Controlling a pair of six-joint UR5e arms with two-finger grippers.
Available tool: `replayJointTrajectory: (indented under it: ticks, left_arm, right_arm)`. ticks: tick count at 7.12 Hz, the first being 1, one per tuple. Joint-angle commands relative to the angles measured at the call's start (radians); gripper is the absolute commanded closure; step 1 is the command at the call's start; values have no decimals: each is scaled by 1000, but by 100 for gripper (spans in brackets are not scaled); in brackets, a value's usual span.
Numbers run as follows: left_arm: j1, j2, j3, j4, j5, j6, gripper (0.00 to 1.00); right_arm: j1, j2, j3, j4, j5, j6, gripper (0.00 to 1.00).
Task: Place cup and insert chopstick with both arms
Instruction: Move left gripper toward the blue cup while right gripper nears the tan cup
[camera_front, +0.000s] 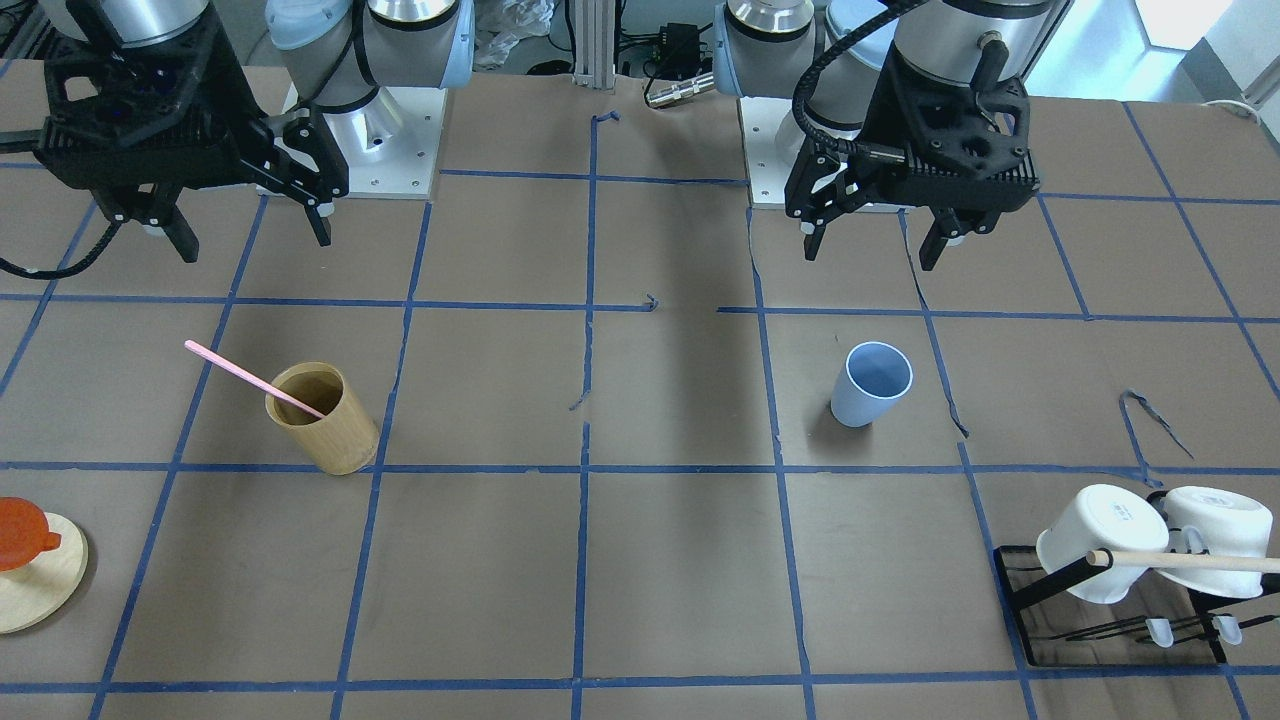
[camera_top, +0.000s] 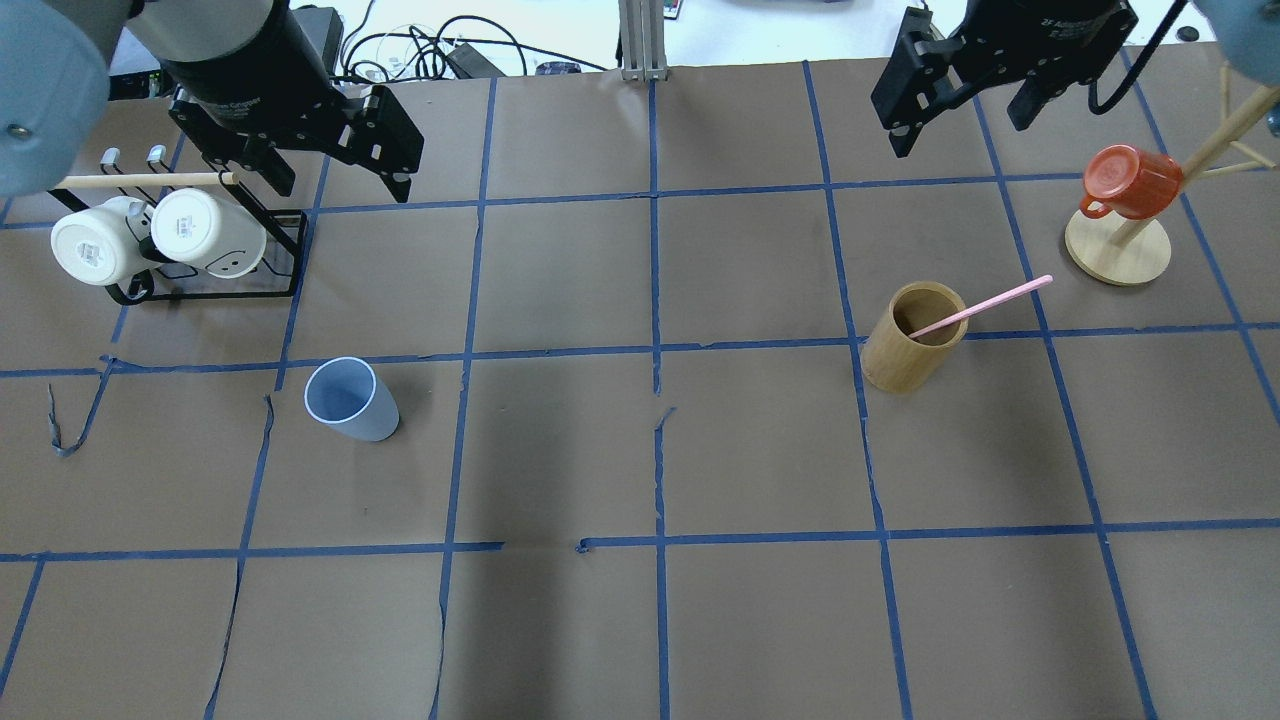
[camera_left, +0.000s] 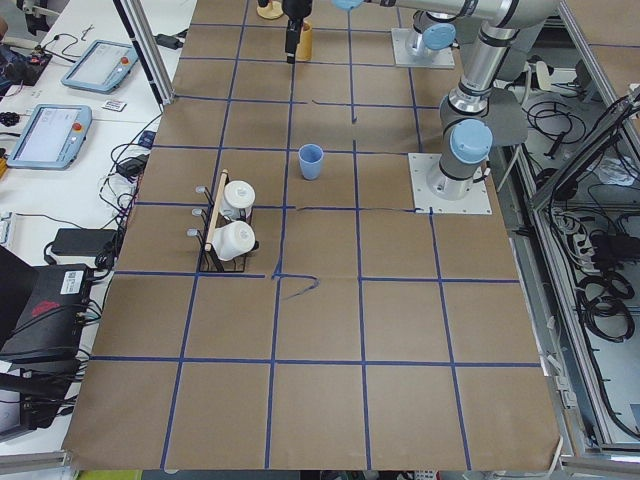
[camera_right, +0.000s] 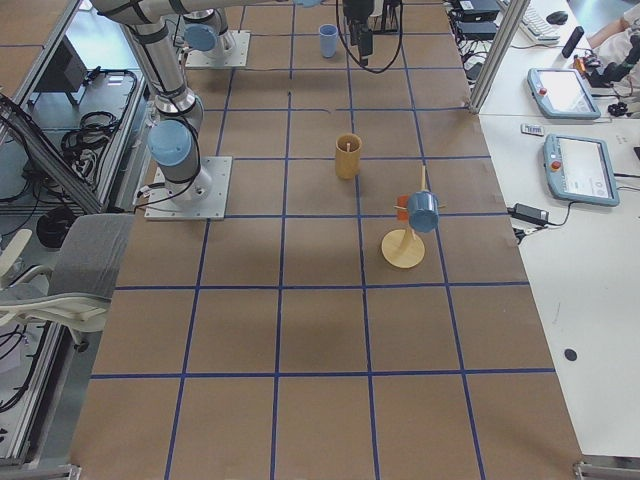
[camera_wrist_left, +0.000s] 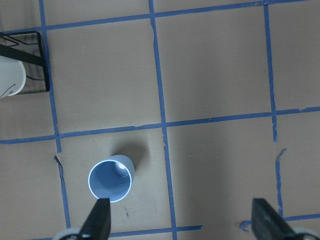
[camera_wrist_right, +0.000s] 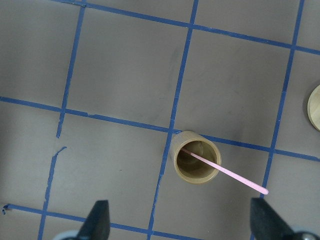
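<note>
The light-blue cup (camera_top: 350, 399) stands upright and empty on the table's left half; it also shows in the front view (camera_front: 870, 384) and the left wrist view (camera_wrist_left: 110, 178). The pink chopstick (camera_top: 985, 305) leans in the tan bamboo holder (camera_top: 911, 336) on the right half, its top pointing out to the right; both show in the right wrist view, chopstick (camera_wrist_right: 227, 172) and holder (camera_wrist_right: 195, 157). My left gripper (camera_top: 335, 178) hangs open and empty high above the table, behind the cup. My right gripper (camera_top: 965, 118) hangs open and empty high behind the holder.
A black rack (camera_top: 205, 285) with two white mugs (camera_top: 150, 235) and a beige wooden rod (camera_top: 140, 181) stands at the back left. A wooden mug tree (camera_top: 1118, 250) with a red mug (camera_top: 1130, 182) stands at the back right. Blue tape lines grid the brown table cover.
</note>
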Motion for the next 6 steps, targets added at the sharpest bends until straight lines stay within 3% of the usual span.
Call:
replayJointTrajectory:
  ticks: [1,6]
  left_arm:
    - [0,1,0,-1,1,0,0]
    - [2,8,-2,-1,-1,2,0]
  right_arm:
    - [0,1,0,-5,11,-2,0]
    - [-2,1,6,1,6,-1,0]
